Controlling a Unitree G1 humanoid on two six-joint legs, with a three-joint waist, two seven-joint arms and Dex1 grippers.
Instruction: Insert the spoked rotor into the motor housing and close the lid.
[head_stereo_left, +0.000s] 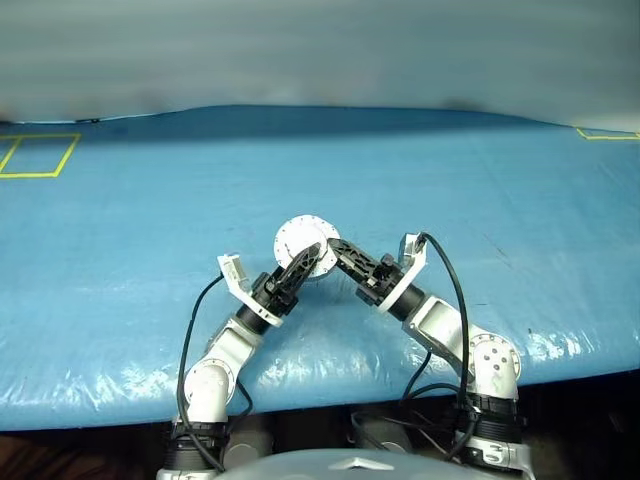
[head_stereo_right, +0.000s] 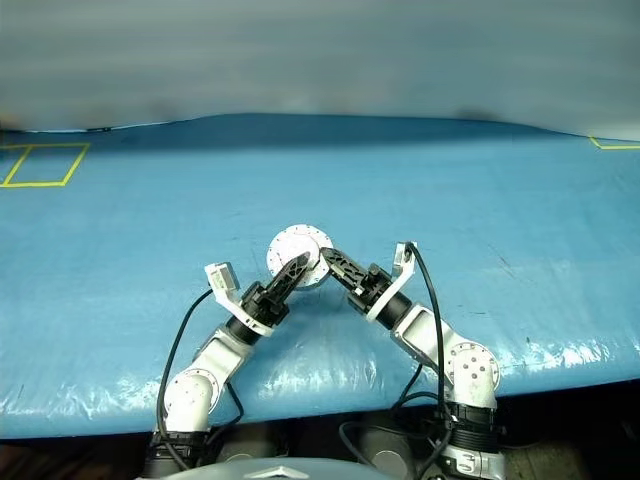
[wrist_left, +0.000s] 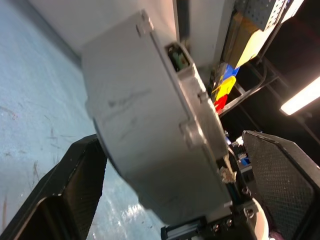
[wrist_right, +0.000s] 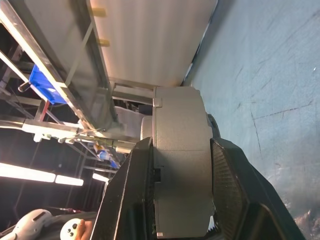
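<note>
Housing (head_stereo_left: 305, 240) looks shut, lid seated, rotor presumably inside; right hand (head_stereo_left: 335, 252) clamps it, left hand (head_stereo_left: 310, 256) released.

The motor housing (head_stereo_left: 305, 243), a round silver case with its lid (wrist_left: 150, 145) shut, is held roughly level above the blue table, flat face toward the camera.
</note>
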